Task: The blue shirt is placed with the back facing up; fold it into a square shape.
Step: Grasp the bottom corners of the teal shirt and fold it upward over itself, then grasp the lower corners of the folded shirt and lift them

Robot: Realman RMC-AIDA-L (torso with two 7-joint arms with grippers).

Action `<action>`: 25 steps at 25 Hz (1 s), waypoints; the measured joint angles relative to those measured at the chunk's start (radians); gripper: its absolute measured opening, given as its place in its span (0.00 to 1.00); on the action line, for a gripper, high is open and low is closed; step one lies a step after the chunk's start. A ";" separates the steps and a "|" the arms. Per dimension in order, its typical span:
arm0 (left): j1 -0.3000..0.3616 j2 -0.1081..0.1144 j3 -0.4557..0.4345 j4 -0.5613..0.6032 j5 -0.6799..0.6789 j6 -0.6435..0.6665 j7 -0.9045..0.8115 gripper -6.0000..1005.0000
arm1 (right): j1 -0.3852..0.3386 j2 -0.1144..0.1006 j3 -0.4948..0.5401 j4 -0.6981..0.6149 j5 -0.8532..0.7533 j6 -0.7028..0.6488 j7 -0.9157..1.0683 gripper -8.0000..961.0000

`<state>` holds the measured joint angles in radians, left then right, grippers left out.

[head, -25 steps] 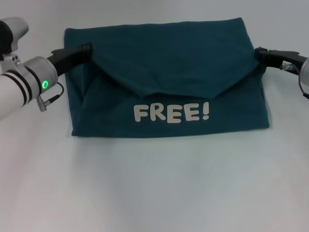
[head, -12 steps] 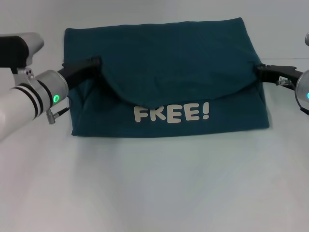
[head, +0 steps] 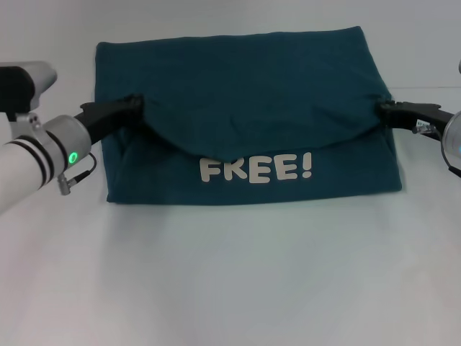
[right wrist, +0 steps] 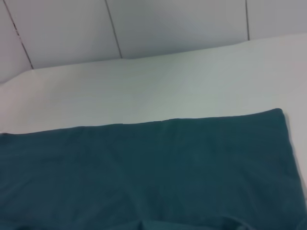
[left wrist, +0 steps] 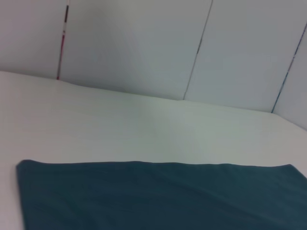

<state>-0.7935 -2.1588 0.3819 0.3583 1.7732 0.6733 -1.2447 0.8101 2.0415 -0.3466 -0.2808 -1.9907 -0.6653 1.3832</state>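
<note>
Folding shirt: left gripper pinching one side edge, right gripper opening at the other, draping flap toward FREE! lettering. Next: needing even pull over near hem.

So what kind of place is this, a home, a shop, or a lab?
Probably a lab or robot test cell, not a home. A bare white table holds only the blue shirt, pale seamed wall panels enclose it, and the left pincer and right pincer work the cloth.
</note>
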 joint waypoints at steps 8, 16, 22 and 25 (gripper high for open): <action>0.059 0.003 0.007 0.064 0.009 0.064 -0.060 0.34 | -0.020 -0.003 -0.001 -0.027 -0.001 -0.071 -0.005 0.22; 0.153 -0.002 0.141 0.204 0.009 0.163 -0.196 0.61 | -0.069 0.011 0.000 -0.133 0.037 -0.178 0.049 0.55; 0.221 -0.005 0.255 0.266 0.009 0.222 -0.241 0.74 | -0.128 -0.005 -0.004 -0.189 0.042 -0.320 0.145 0.93; 0.248 -0.005 0.261 0.281 0.011 0.266 -0.242 0.79 | -0.163 -0.012 -0.030 -0.230 0.039 -0.405 0.219 0.94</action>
<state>-0.5454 -2.1641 0.6425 0.6395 1.7838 0.9396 -1.4863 0.6471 2.0294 -0.3766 -0.5111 -1.9518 -1.0699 1.6025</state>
